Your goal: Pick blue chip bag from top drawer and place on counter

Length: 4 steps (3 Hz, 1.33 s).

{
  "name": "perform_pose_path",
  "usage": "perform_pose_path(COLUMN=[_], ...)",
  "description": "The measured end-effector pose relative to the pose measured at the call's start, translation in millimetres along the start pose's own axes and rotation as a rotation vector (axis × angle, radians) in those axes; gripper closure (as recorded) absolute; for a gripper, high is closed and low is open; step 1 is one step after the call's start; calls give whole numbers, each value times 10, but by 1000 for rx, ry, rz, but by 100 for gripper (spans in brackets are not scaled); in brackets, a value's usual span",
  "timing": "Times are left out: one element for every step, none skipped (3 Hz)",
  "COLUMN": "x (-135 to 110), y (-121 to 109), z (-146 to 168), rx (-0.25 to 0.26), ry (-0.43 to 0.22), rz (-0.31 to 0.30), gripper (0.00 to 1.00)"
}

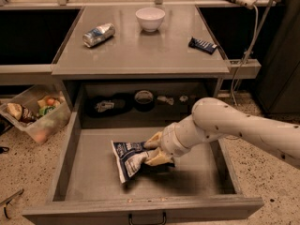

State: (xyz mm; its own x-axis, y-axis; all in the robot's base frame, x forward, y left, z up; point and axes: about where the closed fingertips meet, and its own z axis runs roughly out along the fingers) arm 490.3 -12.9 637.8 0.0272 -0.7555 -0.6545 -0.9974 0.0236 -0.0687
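Observation:
The blue chip bag (127,157) lies crumpled on the floor of the open top drawer (93,175), near its middle. My gripper (154,150) reaches in from the right on a white arm. Its two tan fingers (159,159) are closed on the bag's middle, one above and one below. The bag still rests low in the drawer. The gray counter (140,53) is above the drawer.
On the counter stand a white bowl (150,18), a silver-blue can (99,34) lying on its side and a dark-blue bar wrapper (202,44). Small items lie on the shelf behind the drawer (144,97). A clear bin of food (33,114) sits on the floor at left.

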Motion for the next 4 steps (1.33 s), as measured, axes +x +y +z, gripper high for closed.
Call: perform_pose_path(x=[-24, -367, -927, -1336], y=[7, -79, -220, -414], z=[-122, -729, -1489, -1864], rx=[4, 50, 72, 12], ry=[-28, -69, -105, -117], rz=[13, -20, -98, -144], gripper=[89, 100, 100, 100])
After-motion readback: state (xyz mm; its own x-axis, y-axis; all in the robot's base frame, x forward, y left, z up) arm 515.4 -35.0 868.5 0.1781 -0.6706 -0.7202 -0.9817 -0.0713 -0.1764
